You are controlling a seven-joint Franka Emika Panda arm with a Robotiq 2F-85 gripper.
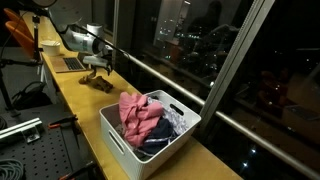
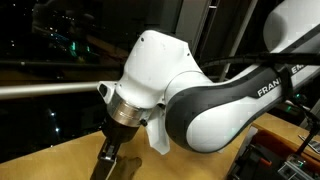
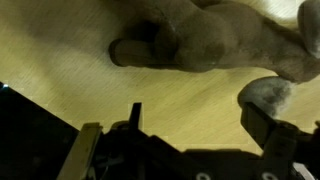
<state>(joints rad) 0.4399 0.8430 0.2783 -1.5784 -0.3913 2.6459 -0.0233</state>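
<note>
Wrist view: we are looking past the gripper (image 3: pixel 178 128) at a brown plush thing (image 3: pixel 215 40) lying on the wooden counter (image 3: pixel 70 75). The jaws are standing wide apart with nothing between them, and one finger (image 3: pixel 268 115) is hanging just beside the plush without touching it, as far as we are making out. In an exterior view the arm is reaching down over that same spot, while a white basket (image 1: pixel 118 148) is sitting well apart from it on the counter, holding a pink cloth (image 1: pixel 138 110) and a dark cloth (image 1: pixel 172 125). We are judging the work as barely begun: the gripper is moving over the plush, but the plush is not yet gripped or lifted and is lying outside the basket.
</note>
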